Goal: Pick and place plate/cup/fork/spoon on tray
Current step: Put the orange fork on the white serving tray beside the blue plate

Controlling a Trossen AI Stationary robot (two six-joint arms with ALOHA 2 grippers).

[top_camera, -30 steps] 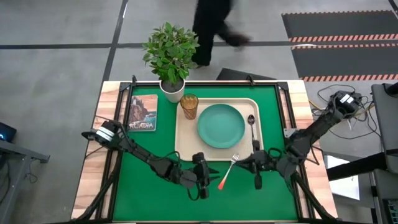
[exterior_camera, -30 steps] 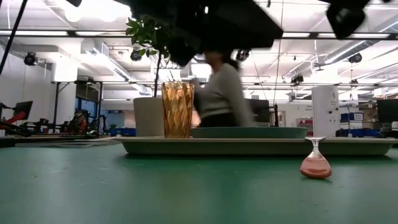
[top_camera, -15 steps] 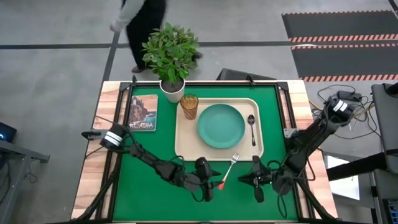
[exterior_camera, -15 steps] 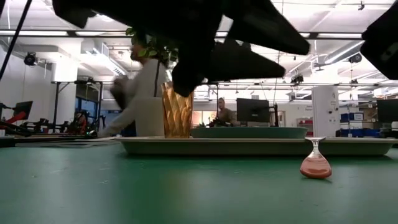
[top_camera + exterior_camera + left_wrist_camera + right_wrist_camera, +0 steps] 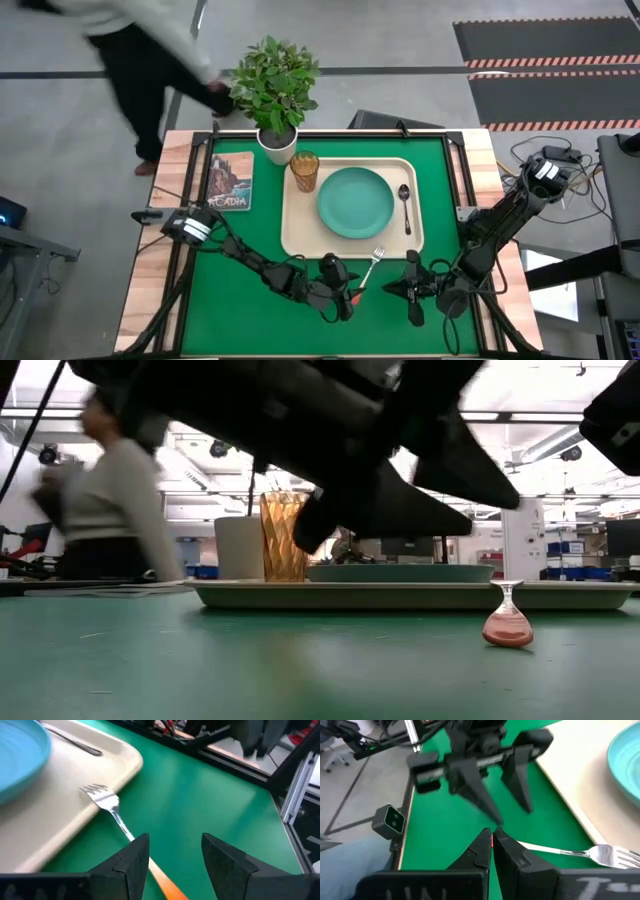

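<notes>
The fork [image 5: 368, 271] lies with its tines [image 5: 102, 797] on the tray's near rim and its orange-red handle [image 5: 166, 882] on the green mat; its handle end shows in the low view [image 5: 507, 628]. My left gripper [image 5: 172, 855] is open just over the handle [image 5: 346, 292], one finger in front of the fork's neck; I cannot tell whether it touches. My right gripper [image 5: 492, 845] is shut and empty, right of the fork [image 5: 392, 290]. The teal plate [image 5: 355, 201], amber cup [image 5: 305, 170] and spoon [image 5: 404, 203] rest on the beige tray [image 5: 296, 225].
A potted plant [image 5: 275, 95] in a white pot stands at the mat's far edge, and a book [image 5: 230, 181] lies left of the tray. A person [image 5: 120, 50] walks behind the table's far left corner. Bare green mat [image 5: 230, 310] lies near the front edge.
My left gripper has moved down toward the fork's handle. My right gripper has drawn back toward the near edge, then stayed. The person behind the table has walked leftward. The fork has kept still.
</notes>
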